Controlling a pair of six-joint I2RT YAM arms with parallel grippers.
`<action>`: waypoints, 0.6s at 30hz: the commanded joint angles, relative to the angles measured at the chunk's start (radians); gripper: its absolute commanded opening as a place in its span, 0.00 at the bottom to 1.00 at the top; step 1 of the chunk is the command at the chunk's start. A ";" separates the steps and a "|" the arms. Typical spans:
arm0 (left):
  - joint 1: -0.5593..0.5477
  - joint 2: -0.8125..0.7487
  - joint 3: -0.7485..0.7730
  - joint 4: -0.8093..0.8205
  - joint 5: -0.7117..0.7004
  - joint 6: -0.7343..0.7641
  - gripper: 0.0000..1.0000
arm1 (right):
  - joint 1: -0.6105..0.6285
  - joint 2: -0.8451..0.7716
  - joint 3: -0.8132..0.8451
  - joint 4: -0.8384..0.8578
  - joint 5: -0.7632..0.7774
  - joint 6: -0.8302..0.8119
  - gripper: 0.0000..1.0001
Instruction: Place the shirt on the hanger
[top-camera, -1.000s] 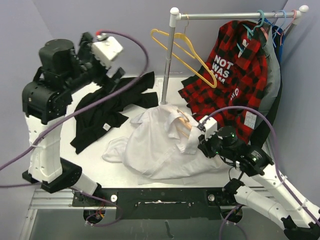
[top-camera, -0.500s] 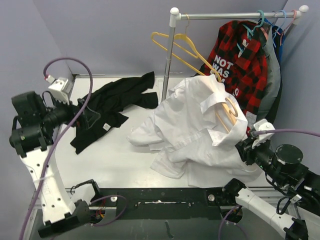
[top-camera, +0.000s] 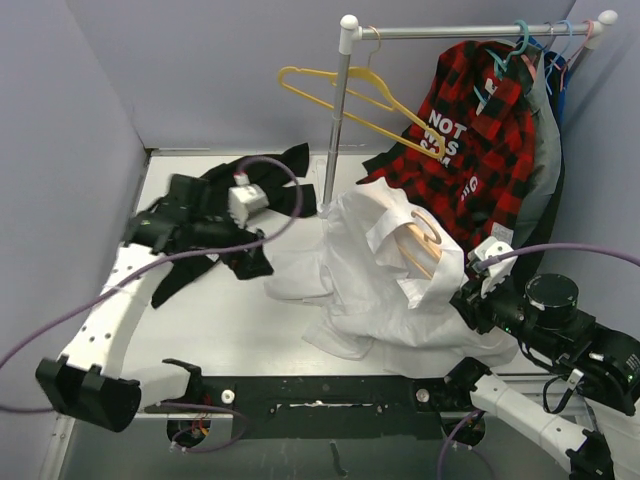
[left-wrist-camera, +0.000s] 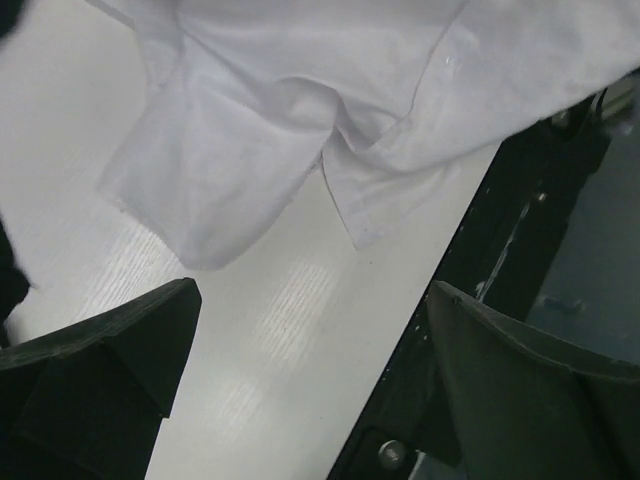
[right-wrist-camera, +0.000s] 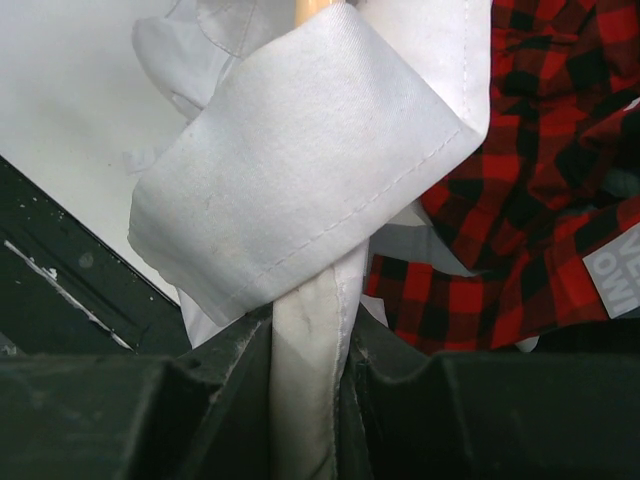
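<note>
While heaped on the right of the counter (top-camera: 220, 330), leaves much of the shirt (top-camera: 370, 290) slack to drag. Probably seated on the hanger (top-camera: 412, 252) at one shoulder only, hard to tell under folds; could slide off with a tug. Pinched in the right end effector (right-wrist-camera: 308, 340) by a thick bunch, unlikely to slip. Spread wide and bare at the left end effector (left-wrist-camera: 312, 330), still high and short of a loose edge; might snag it.

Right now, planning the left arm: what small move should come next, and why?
Probably ease the open left gripper forward onto the loose edge of the shirt and close. The right gripper is pinching its fabric near the hanger, while that edge lies slack on the table.
</note>
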 joint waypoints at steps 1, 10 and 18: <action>-0.242 0.048 -0.191 0.356 -0.252 0.085 0.98 | -0.001 0.035 0.063 0.137 -0.044 0.007 0.00; -0.387 0.300 -0.328 0.975 -0.233 0.020 0.98 | 0.000 0.054 0.092 0.231 0.042 0.052 0.00; -0.435 0.425 -0.490 1.264 -0.262 0.126 0.98 | 0.007 0.043 0.112 0.261 0.120 0.072 0.00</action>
